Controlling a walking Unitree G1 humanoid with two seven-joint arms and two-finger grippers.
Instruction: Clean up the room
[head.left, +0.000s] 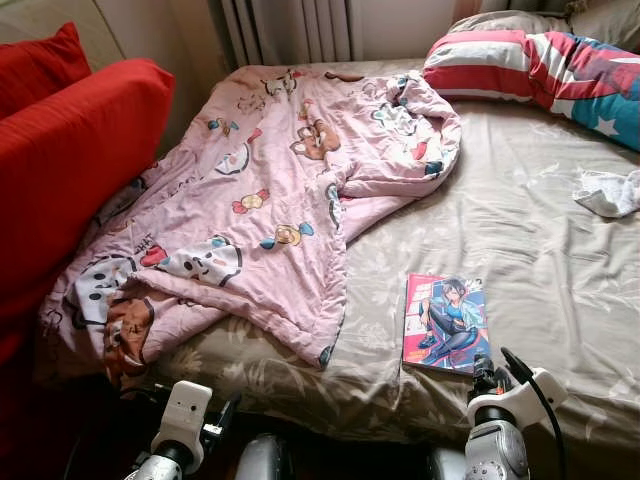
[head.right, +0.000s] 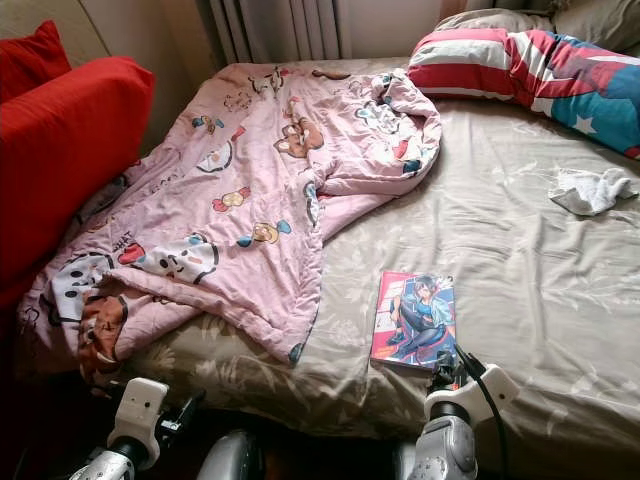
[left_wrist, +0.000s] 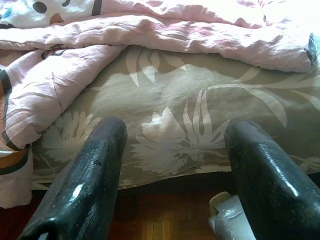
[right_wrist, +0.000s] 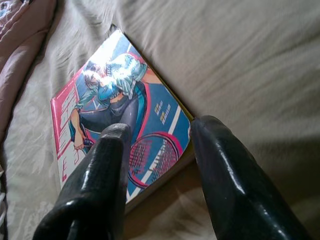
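We've got the right gripper (right_wrist: 157, 145) spread wide over the book (head.left: 446, 322), which lies flat near the bed's (head.left: 540, 250) front edge. Left gripper (left_wrist: 172, 150) is released, empty, by the quilt (head.left: 270, 200). Risk: fingers could shove the thin book off the soft sheet.
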